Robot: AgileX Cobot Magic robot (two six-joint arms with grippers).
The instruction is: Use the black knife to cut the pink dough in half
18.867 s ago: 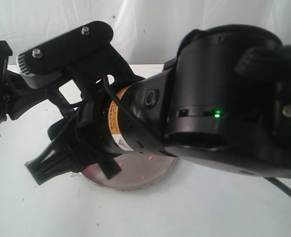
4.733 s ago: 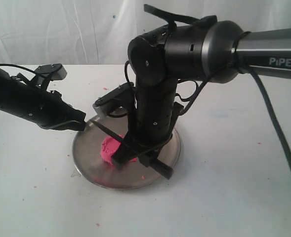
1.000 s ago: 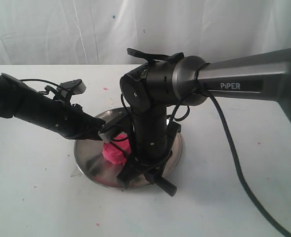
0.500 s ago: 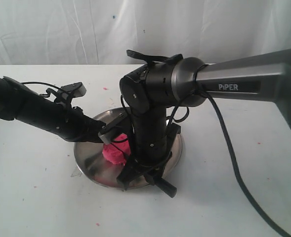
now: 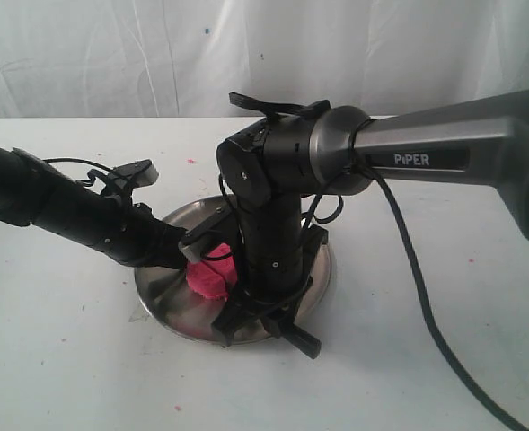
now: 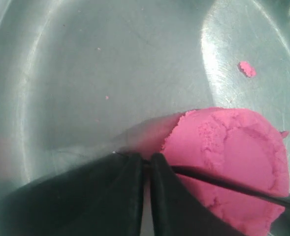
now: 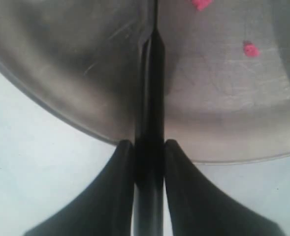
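The pink dough [image 5: 210, 280] is one squat lump on the steel plate [image 5: 165, 301]. My right gripper [image 5: 255, 310] stands over the plate's near side, shut on the handle of the black knife [image 7: 152, 98]. The handle end [image 5: 302, 342] sticks out past the plate's rim. In the left wrist view the thin blade [image 6: 233, 184] lies across the dough [image 6: 233, 147]. Its tip runs under the fingertips of my left gripper [image 6: 145, 158]. That gripper is shut, with only a slit between its fingers, and sits at the dough's edge. The right wrist hides much of the dough from outside.
Small pink crumbs lie on the plate [image 6: 246, 69] [image 7: 250, 49] and on the white table around it [image 5: 177, 409]. The right arm's cable [image 5: 426, 314] trails over the table to the right. A white curtain hangs behind.
My left arm has sunk a lot and its gripper has edged closer to the dough. The right arm with the knife has settled much lower over the plate.
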